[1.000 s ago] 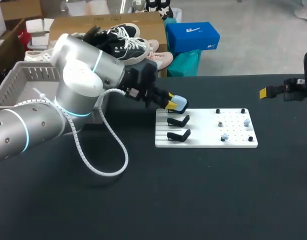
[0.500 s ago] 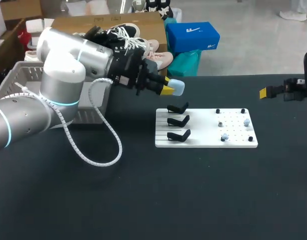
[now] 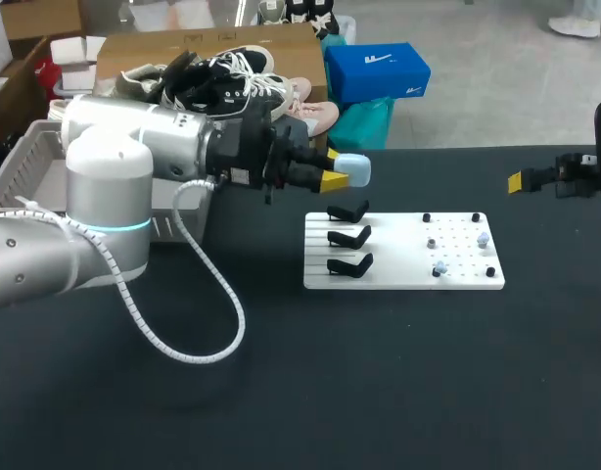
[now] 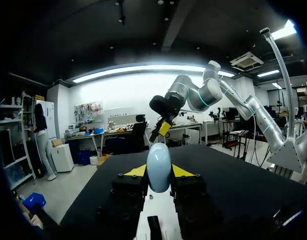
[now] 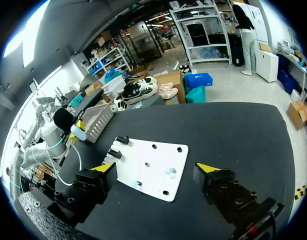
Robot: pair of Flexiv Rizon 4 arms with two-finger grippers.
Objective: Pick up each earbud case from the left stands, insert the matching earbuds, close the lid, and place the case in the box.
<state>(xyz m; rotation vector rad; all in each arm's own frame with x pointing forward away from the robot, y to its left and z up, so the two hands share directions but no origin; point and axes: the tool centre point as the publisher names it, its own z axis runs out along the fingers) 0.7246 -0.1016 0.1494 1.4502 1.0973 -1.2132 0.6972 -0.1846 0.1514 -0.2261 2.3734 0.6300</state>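
Above the stands (image 3: 349,238), left end effector (image 3: 332,179) clamps the case (image 3: 351,170), held clear so earbuds (image 3: 483,238) can go in; right end effector (image 5: 157,168) hangs open.

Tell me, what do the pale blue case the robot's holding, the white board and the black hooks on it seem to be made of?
The earbud case: likely smooth moulded plastic; rounded, with a soft sheen.
The white board: probably matte plastic or painted sheet; flat, even, dotted with small holes.
The black stands: apparently matte plastic, perhaps printed; dull, no glints.
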